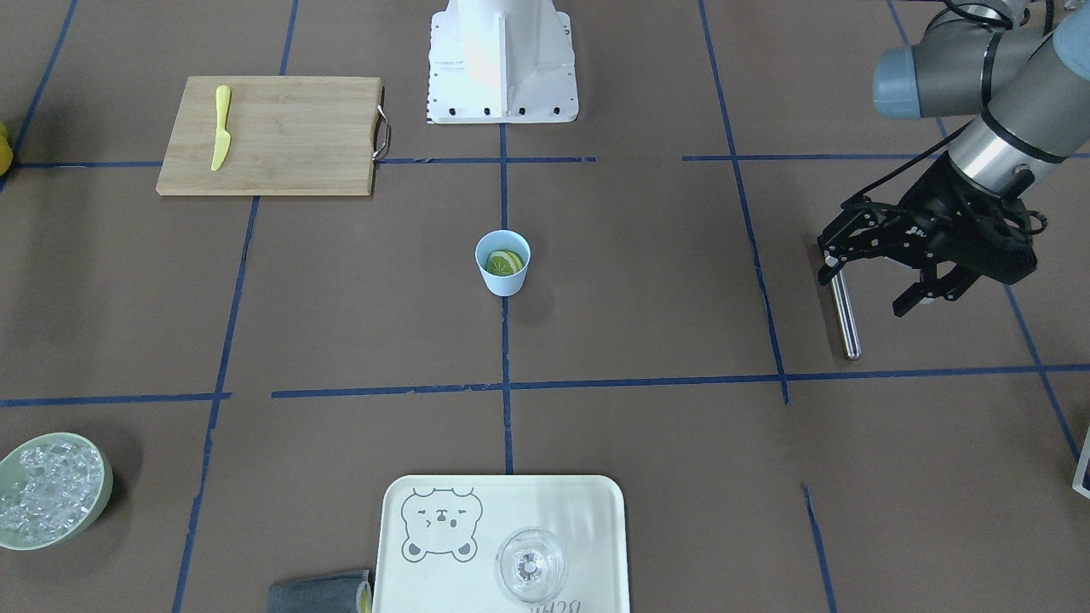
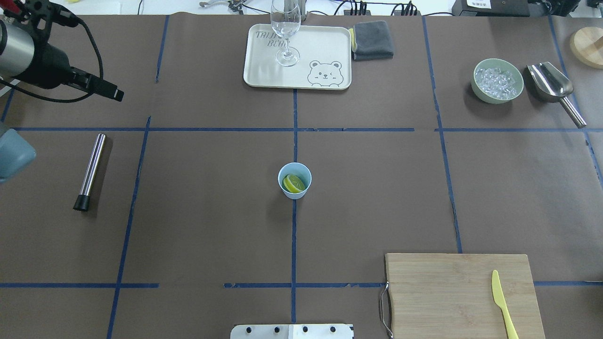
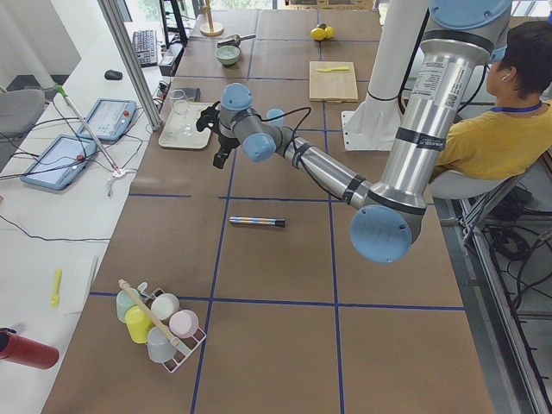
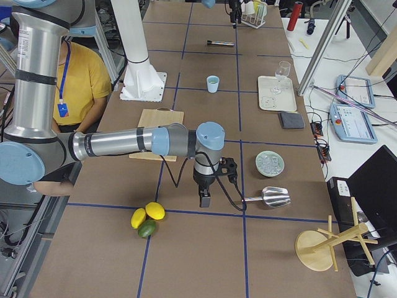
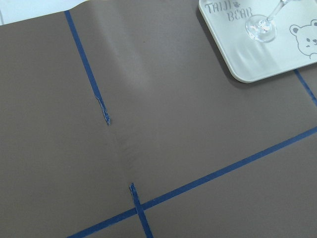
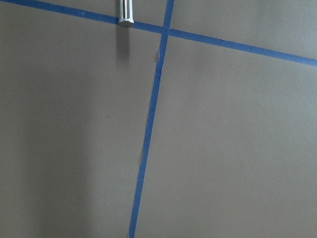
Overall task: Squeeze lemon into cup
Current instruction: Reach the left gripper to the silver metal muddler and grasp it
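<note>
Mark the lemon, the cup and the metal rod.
lemon (image 2: 295, 183), overhead exterior view, cut face.
cup (image 1: 503, 284), exterior front-facing view, outer wall.
metal rod (image 2: 92, 165), overhead exterior view, middle of shaft.

Left gripper (image 1: 863, 293) tilted downward, fingers (image 1: 913, 300) spread, holding nothing, right gripper (image 4: 205, 200) pointing straight down, finger spacing unclear

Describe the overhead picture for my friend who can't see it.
A blue cup with lemon inside stands at the middle of a brown table. The left end effector hangs at the far left, near a metal rod. A glass on a tray, a bowl of ice and a board with a yellow knife sit around the edges.
</note>
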Available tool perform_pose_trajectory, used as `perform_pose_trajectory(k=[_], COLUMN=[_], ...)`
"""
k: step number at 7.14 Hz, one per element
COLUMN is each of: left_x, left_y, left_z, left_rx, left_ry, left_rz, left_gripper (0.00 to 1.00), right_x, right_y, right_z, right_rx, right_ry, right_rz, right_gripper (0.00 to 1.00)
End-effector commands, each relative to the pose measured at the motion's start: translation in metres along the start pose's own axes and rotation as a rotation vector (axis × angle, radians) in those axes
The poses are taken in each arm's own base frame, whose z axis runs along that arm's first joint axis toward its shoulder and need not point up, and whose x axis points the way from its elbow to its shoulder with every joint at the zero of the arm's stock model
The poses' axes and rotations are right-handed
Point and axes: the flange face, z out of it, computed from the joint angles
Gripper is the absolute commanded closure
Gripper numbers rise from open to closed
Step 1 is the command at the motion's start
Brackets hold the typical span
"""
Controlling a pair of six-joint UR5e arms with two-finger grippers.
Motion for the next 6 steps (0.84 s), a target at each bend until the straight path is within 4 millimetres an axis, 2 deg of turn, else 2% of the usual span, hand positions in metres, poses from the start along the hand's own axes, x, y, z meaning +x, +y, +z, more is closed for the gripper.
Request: perform_pose_trajectory(k=[1, 2, 3, 4, 5, 6], left_x=[-0.027, -0.045, -0.049, -0.053, -0.067, -0.076], left_y=[0.038, 0.062, 0.076, 0.085, 0.095, 0.102], left_z=[0.022, 0.034, 0.047, 0.070, 0.096, 0.112], left_rx=[-0.019, -0.051, -0.079, -0.071, -0.067, -0.054], left_ry=[-0.102, -0.138, -0.154, -0.208, -0.220, -0.202], left_rz=[-0.106, -0.166, -0.224, -0.232, -0.219, -0.204], left_gripper=[0.02, 0.16, 0.31, 0.32, 0.32, 0.31], right_x=[0.003, 0.004, 0.003, 0.004, 0.003, 0.002], right_y=[0.001, 0.001, 0.002, 0.002, 0.002, 0.002], right_z=[0.004, 0.005, 0.005, 0.006, 0.005, 0.004], right_rx=[-0.009, -0.010, -0.010, -0.012, -0.010, -0.008], right_ry=[0.000, -0.001, -0.001, -0.002, -0.001, -0.004], right_rz=[0.005, 0.006, 0.006, 0.007, 0.006, 0.004], right_gripper=[0.00, 0.00, 0.00, 0.00, 0.00, 0.00])
